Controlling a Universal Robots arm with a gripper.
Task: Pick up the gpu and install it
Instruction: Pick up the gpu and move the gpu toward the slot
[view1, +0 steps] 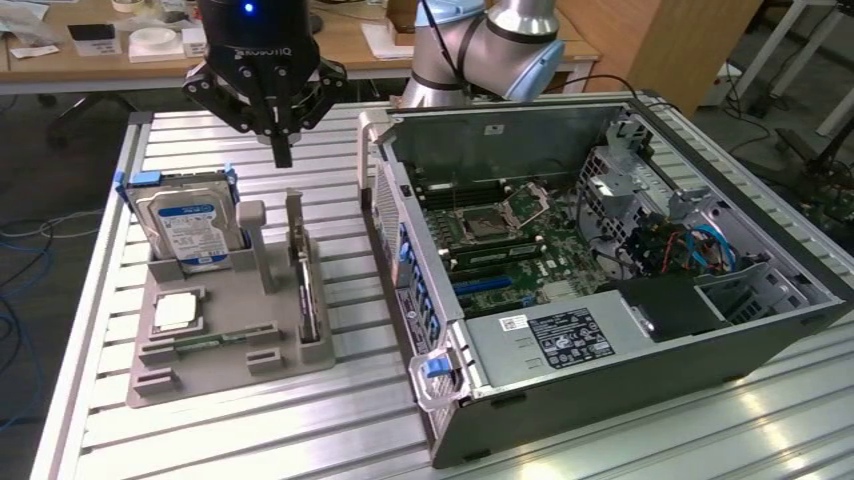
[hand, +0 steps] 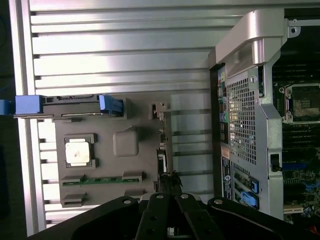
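The gpu (view1: 306, 285) stands on edge in a slot along the side of the grey holder tray (view1: 240, 375) nearest the computer case, its metal end bracket pointing up at the far end. In the wrist view the gpu (hand: 160, 150) appears edge-on as a thin dark strip. My black gripper (view1: 282, 152) hangs shut above the far end of the tray, a little above the gpu's bracket end, holding nothing. From the wrist, the shut gripper (hand: 168, 182) lines up over the card's edge.
The open computer case (view1: 587, 290) lies on the exterior view's right, motherboard exposed; its rear panel (hand: 247, 125) is close beside the tray. The tray also holds a hard drive (view1: 191, 225) with blue tabs, a processor chip (view1: 178, 312) and a memory stick (view1: 214, 341). Slatted aluminium table (view1: 267, 440).
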